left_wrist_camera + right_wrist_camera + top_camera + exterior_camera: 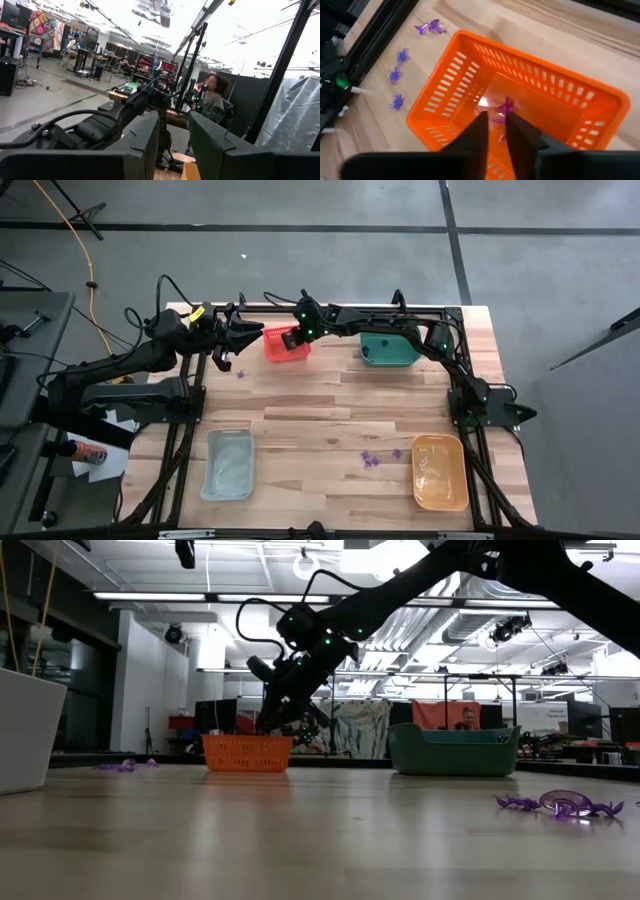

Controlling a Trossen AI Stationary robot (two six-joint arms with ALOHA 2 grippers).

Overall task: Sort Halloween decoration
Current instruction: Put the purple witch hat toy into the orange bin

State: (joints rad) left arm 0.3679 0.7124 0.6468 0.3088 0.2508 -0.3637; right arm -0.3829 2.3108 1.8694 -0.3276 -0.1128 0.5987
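One purple trinket (505, 107) is lying in the red bin (555, 95), directly beneath the right gripper (495, 120), whose fingers are sitting slightly apart, gripping nothing; left gripper (172, 135) is waiting apart, empty; loose trinkets (372, 459) are lying across the bench (330, 400).

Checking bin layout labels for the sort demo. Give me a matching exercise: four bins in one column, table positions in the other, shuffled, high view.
Things:
1. red basket
2. green bin
3. clear bin
4. orange bin

Places in the high view:
A. bottom of the picture, on its right
B. top of the picture, right of centre
C. top of the picture, under the right gripper
D. bottom of the picture, on its left

Pairs: 1-C, 2-B, 3-D, 4-A
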